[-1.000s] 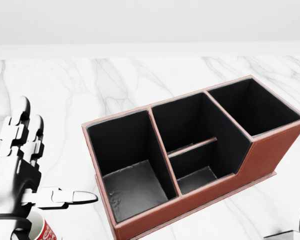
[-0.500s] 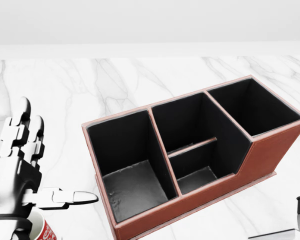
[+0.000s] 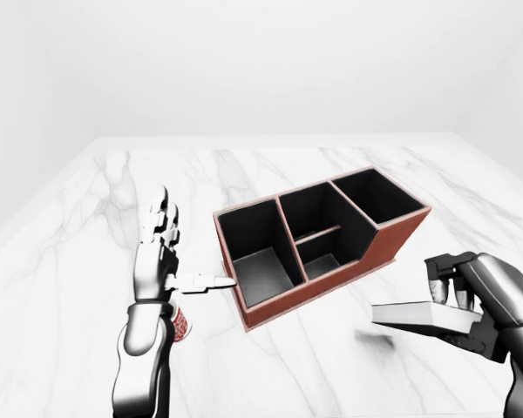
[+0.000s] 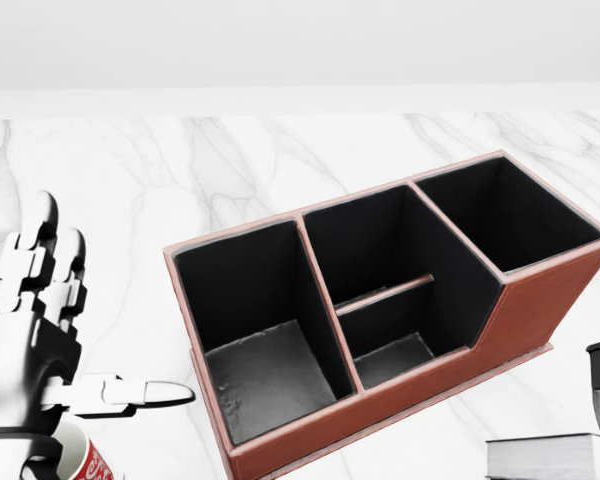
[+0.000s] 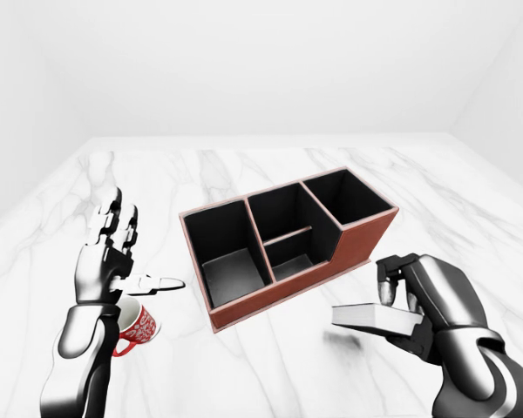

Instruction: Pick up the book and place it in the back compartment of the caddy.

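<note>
Gripping a flat white book (image 5: 376, 318) clear of the marble, apparently, the right hand (image 5: 423, 300) hovers right of the reddish-brown black-lined caddy (image 5: 283, 244), left hand (image 5: 109, 261) spread open.

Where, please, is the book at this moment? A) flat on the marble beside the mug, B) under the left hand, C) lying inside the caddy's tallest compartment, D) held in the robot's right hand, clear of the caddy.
D: the right hand grips the book flat, apart from the caddy.
</note>
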Available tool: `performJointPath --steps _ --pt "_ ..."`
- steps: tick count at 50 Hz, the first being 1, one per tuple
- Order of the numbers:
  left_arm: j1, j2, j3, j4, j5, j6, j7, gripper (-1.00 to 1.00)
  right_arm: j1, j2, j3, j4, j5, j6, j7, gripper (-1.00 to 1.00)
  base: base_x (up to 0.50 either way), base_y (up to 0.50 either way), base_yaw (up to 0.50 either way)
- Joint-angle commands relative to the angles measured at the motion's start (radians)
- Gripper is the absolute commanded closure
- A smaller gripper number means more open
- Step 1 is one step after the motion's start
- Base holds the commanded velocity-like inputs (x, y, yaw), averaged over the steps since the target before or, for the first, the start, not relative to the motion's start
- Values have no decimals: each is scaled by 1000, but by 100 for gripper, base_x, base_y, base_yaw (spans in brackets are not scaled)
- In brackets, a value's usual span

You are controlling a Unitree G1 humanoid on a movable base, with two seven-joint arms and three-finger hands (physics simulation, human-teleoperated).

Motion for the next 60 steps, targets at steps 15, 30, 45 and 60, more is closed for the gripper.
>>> performJointPath --steps 15,30,45,60 --pt "-4 3 15 -30 -9 0 -1 -100 -173 -42 203 -247 -88 125 30 100 0 0 0" --pt "-6 3 18 -37 -10 0 0 -100 -281 -57 332 -200 -161 125 30 100 0 0 0" --pt "-9 4 18 -28 -12 0 -2 -100 -427 -57 448 -136 -246 125 30 100 0 0 0" --pt "-8 5 20 -34 -14 0 -3 -100 -506 -43 496 -95 -283 125 30 100 0 0 0"
